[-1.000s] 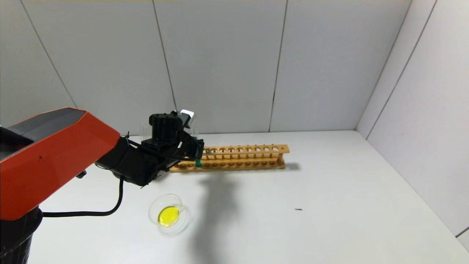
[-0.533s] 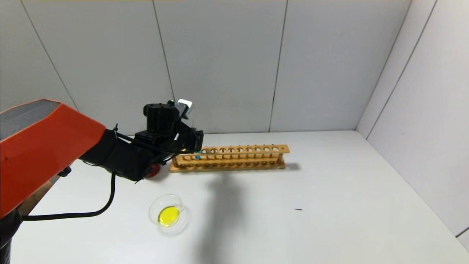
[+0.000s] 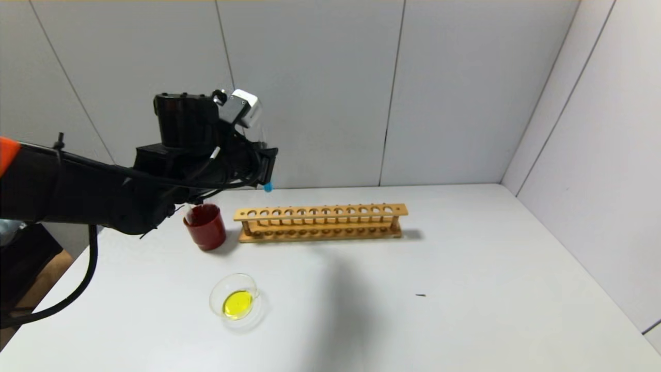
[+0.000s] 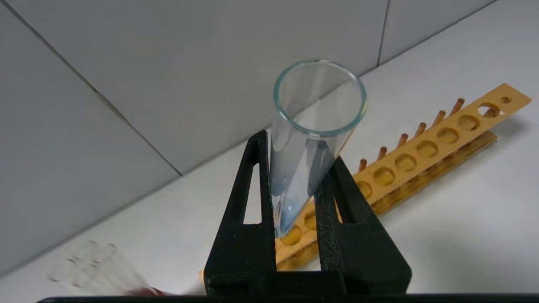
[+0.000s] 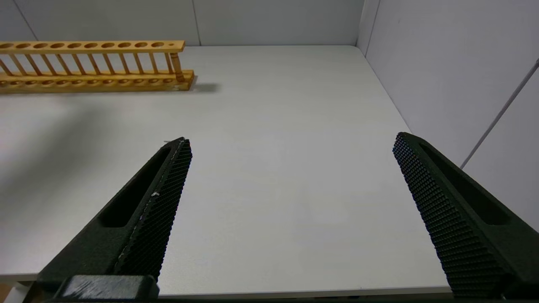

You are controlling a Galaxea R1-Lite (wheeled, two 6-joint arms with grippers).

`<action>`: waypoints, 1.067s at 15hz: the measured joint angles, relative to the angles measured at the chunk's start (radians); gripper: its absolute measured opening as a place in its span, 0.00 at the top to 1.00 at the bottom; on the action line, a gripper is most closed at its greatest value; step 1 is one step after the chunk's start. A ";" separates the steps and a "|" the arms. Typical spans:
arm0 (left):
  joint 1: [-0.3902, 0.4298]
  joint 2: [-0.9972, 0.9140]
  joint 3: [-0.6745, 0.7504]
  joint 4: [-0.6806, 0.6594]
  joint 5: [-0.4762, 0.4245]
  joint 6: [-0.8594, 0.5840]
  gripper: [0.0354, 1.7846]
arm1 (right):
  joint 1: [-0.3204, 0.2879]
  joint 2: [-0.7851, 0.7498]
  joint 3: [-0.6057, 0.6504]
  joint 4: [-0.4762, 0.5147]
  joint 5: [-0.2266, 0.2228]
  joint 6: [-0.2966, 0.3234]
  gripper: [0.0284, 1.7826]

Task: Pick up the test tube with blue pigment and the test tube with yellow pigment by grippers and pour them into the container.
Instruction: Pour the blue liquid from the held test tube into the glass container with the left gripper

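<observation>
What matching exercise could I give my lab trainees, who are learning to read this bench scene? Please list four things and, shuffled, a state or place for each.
Things:
1. thin clear glass test tube with blue pigment
2. small shallow clear glass container
3. long wooden test tube rack
4. dark red cup

States:
A. holes all vacant
B. holds yellow liquid
C. clamped in the left end effector, raised above the table
D. stands beside the rack's end

Pairs: 1-C, 2-B, 3-A, 4-D
</observation>
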 joint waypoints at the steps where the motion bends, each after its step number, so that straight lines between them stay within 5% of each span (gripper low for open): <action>1: -0.009 -0.033 0.019 0.001 0.002 0.029 0.84 | 0.000 0.000 0.000 0.000 0.000 0.000 0.02; 9: 0.027 -0.219 0.392 -0.007 0.004 0.623 0.84 | 0.000 0.000 0.000 0.000 0.000 0.000 0.02; 16: 0.090 -0.245 0.569 -0.002 -0.030 1.108 0.84 | 0.000 0.000 0.000 0.000 0.000 0.000 0.02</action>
